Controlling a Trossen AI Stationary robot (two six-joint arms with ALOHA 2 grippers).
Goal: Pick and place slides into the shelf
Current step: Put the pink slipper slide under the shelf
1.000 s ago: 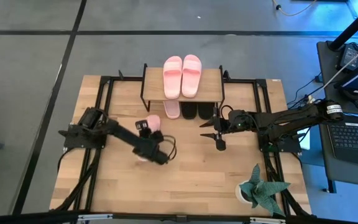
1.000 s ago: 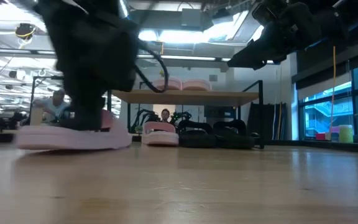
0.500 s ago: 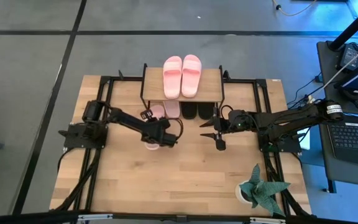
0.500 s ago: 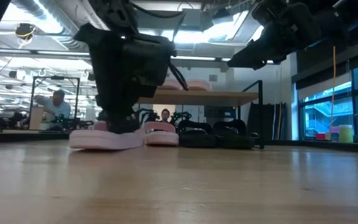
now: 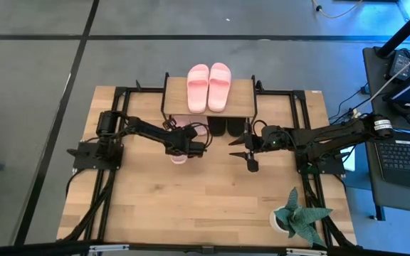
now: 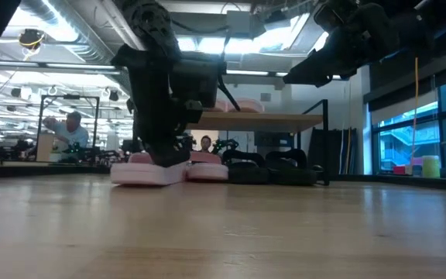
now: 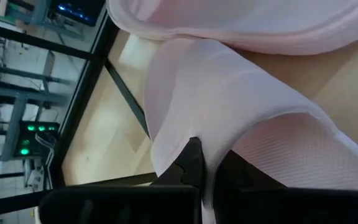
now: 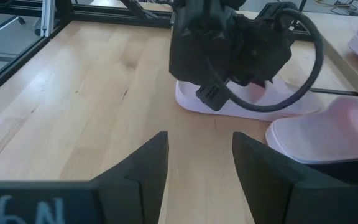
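white marking "6n" on right tool (image 8: pixel 197 162) housing; no other readable text.

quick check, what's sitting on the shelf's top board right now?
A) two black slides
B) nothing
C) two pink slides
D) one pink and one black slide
C: the high view shows a pair of pink slides lying side by side on the top board of the shelf, while the black ones sit on the tier below.
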